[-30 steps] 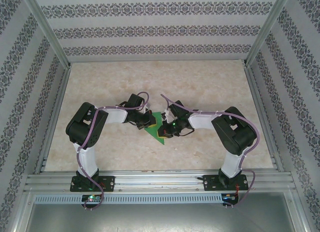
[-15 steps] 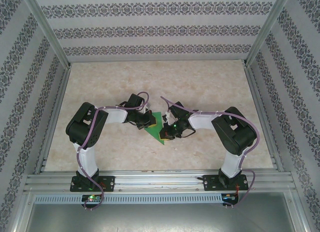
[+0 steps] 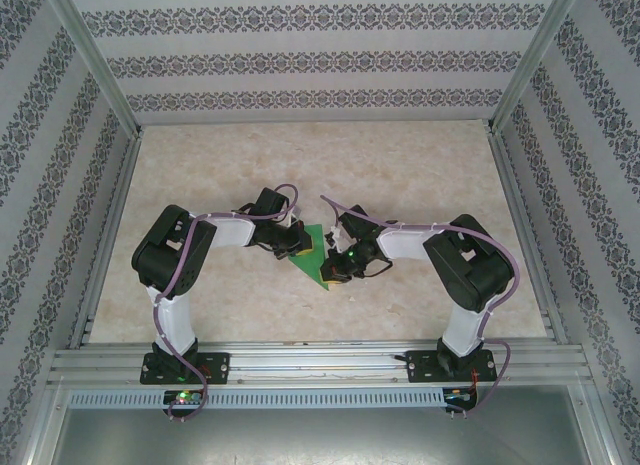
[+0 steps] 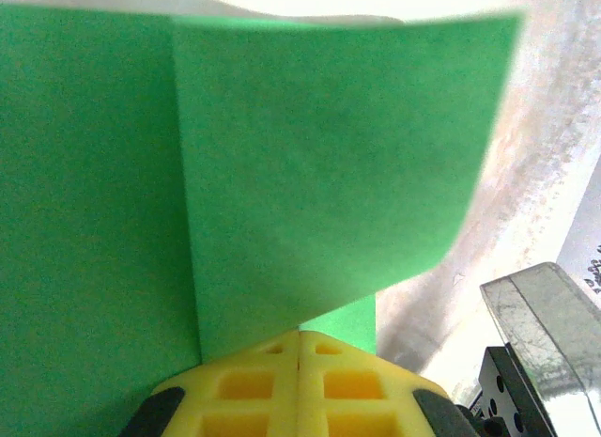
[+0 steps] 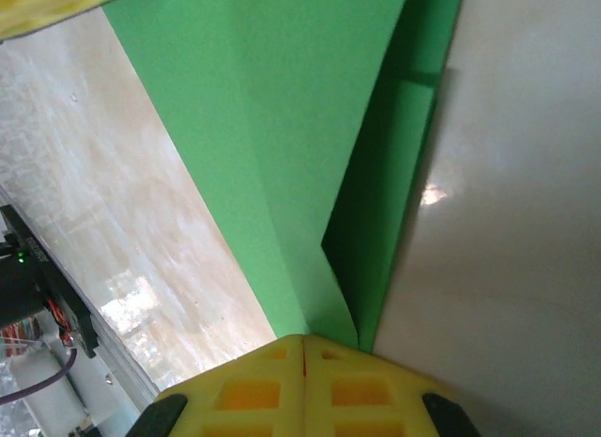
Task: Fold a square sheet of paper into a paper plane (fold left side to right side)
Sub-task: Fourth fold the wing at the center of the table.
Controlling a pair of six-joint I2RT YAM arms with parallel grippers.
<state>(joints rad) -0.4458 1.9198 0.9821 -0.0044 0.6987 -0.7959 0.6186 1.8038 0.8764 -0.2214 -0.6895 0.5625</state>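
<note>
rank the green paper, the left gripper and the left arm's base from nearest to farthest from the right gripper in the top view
1. green paper, right at the tip of the right gripper
2. left gripper, just left of it, across the paper
3. left arm's base, at the table's near left edge

Top camera high, looking down; wrist cameras close, sharing paper (image 4: 329, 174).
</note>
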